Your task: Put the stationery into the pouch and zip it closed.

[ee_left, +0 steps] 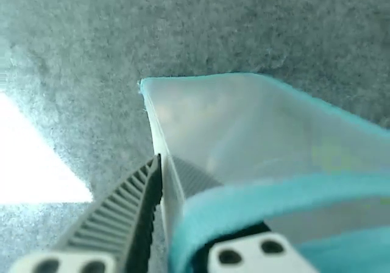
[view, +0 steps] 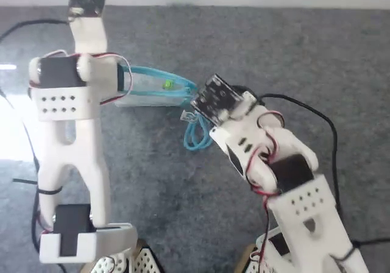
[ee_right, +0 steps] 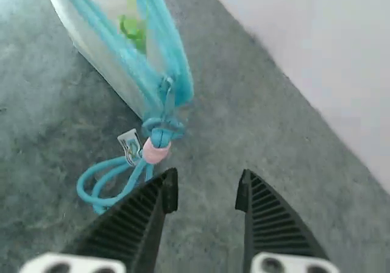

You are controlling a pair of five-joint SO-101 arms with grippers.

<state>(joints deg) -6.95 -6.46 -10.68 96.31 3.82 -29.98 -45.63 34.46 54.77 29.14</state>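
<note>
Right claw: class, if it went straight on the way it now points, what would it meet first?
Probably the bare grey mat, just beside the blue cord; the open claw seems to miss the pouch, though depth is unclear.

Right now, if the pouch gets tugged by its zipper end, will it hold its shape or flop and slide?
Probably floppy: the pouch looks thin-walled, translucent and bowed. Likely light: one small green item shows inside. It should hardly slide, since the left gripper pinches its edge and the grey mat looks rough.
</note>
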